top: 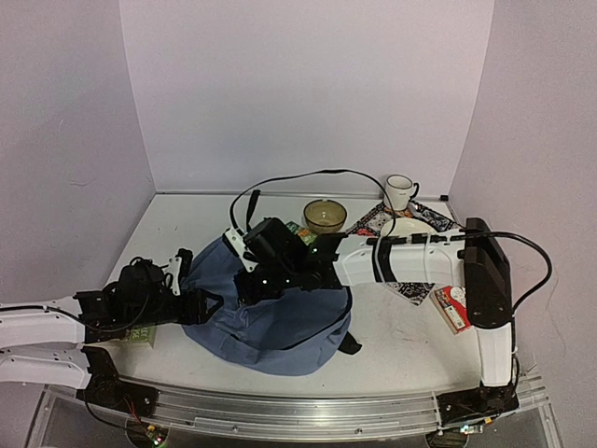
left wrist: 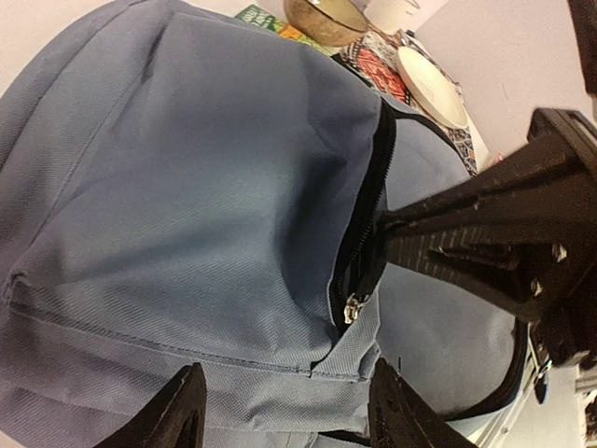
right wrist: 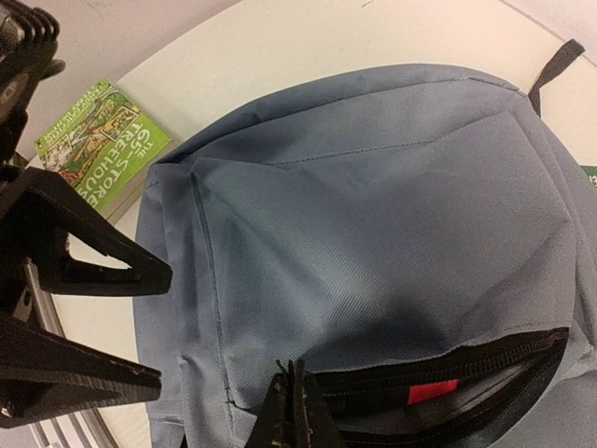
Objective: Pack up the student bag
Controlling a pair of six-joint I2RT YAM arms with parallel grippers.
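Note:
The student bag [top: 270, 327] lies flat in the middle of the table, slate-blue with a black zip [left wrist: 366, 187] partly open. A red tag [right wrist: 434, 390] shows inside the opening. My right gripper [right wrist: 297, 411] reaches across from the right and is shut at the zip's end, a thin black pull pinched between its tips. The metal slider [left wrist: 353, 306] sits just below them. At the bag's left corner, my left gripper [left wrist: 289, 415] is open. Its fingers [left wrist: 177, 415] straddle the corner seam without pinching the fabric.
A green book [right wrist: 103, 145] lies on the table under the left arm. Behind the bag are a bowl [top: 325, 216], a white mug [top: 399, 192] and a plate [top: 408, 229] on a patterned cloth. A red-and-white box [top: 451, 308] lies by the right arm.

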